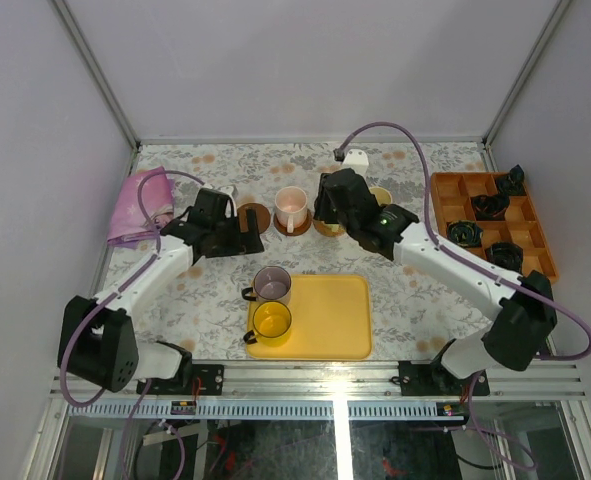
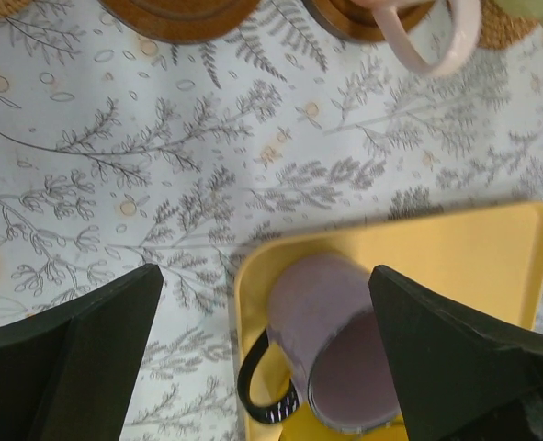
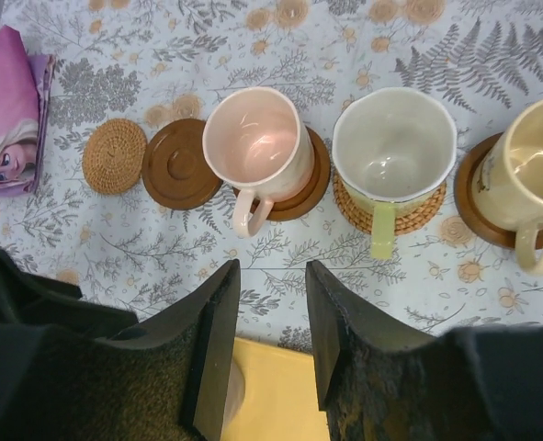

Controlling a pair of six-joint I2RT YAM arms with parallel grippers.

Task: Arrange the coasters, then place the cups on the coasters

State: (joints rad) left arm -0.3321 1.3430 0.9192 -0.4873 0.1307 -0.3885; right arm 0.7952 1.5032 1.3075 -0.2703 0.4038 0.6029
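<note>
- Nearest me, the yellow tray (image 1: 325, 318) lies flat between the two arms. The yellow cup (image 1: 272, 322) and the purple-grey cup (image 1: 272, 285) stand on its left end, the yellow one closer, with their dark handles pointing left. Neither is on a coaster.
- My left gripper (image 2: 264, 276) hangs above the table between the tray and the far row. Its jaws are spread wide and hold nothing, and in its wrist view the purple-grey cup shows between the fingers.
- My right gripper (image 3: 271, 271) hangs over the same strip, further right. Its jaws stand a narrow gap apart with only tablecloth and tray edge showing between them.
- Beyond the grippers the row runs left to right. First comes a small woven mat (image 3: 114, 155), then a bare wooden coaster (image 3: 179, 163) just beside it.
- Next in the row is the pink cup (image 3: 253, 147) on a wooden coaster (image 3: 312, 179). After it come the white cup (image 3: 392, 142), with its green handle, on a woven coaster (image 3: 345, 207), and the cream cup (image 3: 528, 175) on another wooden disc (image 3: 469, 188).
- At the far left lies a pink cloth (image 1: 135, 205). At the far right sits the orange compartment box (image 1: 453, 205), with black parts in several cells.
</note>
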